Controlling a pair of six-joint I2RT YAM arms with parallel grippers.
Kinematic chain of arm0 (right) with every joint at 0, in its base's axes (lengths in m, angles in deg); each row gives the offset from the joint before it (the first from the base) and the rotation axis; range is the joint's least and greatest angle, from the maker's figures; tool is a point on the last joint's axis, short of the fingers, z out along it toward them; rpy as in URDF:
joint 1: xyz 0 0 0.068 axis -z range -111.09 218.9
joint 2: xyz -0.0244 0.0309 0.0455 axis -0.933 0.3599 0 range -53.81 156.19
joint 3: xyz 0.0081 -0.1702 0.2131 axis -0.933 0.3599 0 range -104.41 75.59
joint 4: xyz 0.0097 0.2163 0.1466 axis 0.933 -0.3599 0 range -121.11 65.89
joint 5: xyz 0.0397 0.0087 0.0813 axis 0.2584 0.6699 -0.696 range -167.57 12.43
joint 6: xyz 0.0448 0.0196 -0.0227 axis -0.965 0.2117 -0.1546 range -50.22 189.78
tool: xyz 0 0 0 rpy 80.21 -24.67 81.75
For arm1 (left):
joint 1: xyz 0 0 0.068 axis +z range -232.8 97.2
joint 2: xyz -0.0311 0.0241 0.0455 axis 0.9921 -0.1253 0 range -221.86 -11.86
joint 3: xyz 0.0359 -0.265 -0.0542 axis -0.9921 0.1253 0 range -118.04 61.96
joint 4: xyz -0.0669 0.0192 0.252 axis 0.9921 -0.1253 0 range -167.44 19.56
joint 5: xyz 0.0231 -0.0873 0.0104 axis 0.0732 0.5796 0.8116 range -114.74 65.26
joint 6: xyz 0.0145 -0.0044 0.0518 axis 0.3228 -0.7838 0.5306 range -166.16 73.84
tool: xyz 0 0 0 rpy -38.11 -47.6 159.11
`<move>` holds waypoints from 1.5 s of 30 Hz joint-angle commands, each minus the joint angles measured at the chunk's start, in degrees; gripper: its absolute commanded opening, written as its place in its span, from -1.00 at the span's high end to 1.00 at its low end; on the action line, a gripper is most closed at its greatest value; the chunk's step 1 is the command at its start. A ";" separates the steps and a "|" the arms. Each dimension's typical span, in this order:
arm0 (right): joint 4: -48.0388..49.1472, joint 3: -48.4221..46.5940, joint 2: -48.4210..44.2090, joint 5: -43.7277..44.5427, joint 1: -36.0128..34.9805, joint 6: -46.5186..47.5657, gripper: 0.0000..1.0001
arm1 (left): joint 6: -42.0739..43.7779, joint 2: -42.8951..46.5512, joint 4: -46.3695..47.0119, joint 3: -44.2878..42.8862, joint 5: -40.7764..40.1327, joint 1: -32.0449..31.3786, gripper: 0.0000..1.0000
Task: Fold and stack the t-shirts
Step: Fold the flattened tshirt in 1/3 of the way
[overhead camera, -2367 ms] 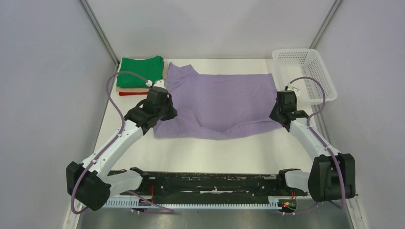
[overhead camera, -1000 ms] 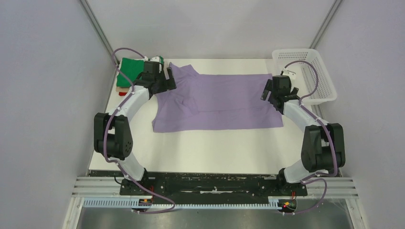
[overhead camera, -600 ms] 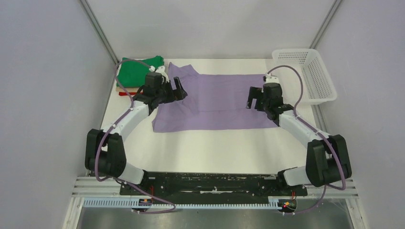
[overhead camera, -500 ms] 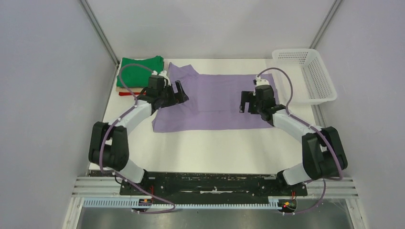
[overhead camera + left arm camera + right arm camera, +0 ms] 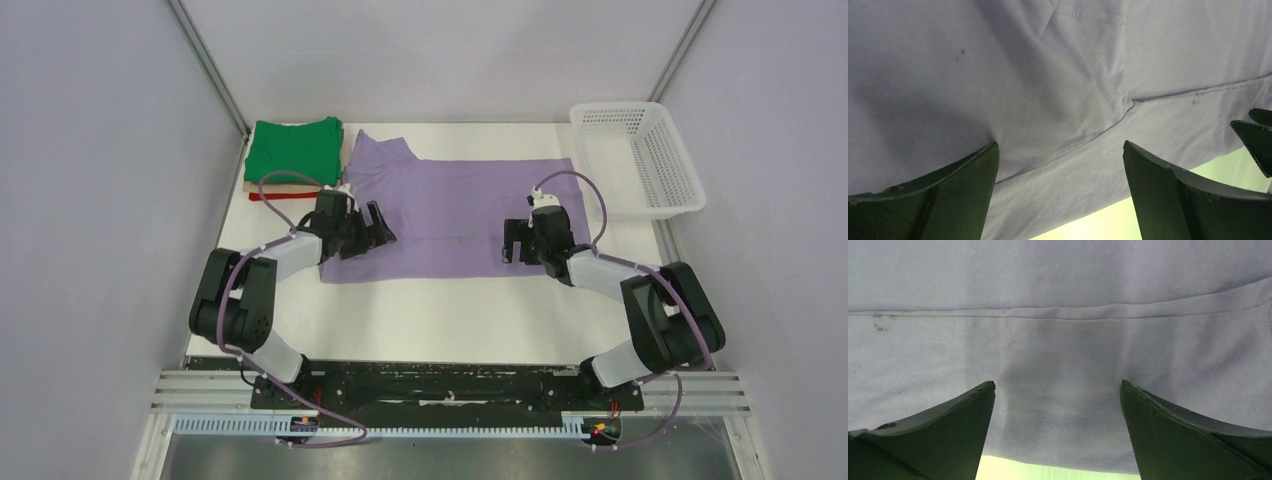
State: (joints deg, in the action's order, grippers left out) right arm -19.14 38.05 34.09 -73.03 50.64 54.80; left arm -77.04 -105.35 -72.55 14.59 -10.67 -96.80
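Lavender t-shirt (image 5: 460,200) under spread L claw (image 5: 380,226), R claw (image 5: 509,242)

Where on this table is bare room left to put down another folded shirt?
Widest: the white table strip between the purple shirt and the arm bases. Crowded: far-left corner with the green-topped stack, and the shirt under left pincer and right pincer.

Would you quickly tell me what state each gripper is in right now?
Left gripper: open, holding nothing, fingers spread over the purple t-shirt.
Right gripper: open, holding nothing, over the same shirt.
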 commanded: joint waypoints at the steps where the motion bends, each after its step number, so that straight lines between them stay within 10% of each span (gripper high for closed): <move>1: -8.69 7.30 -4.18 -0.11 -0.51 -1.67 -0.96 | -4.18 5.20 -4.41 7.93 0.01 -0.18 -0.99; 14: -24.32 19.78 -21.79 -1.29 -4.43 -7.32 -0.96 | -13.40 32.49 -17.52 25.11 -10.20 -7.52 -0.99; 45: -48.07 20.65 -36.02 -15.35 -19.88 -11.00 -0.96 | -19.43 47.65 -33.40 24.70 -19.96 -8.21 -0.99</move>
State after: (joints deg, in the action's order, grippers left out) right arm -48.87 55.45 -3.09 -79.20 32.37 48.66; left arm -94.54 -58.16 -104.20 39.22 -29.14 -105.06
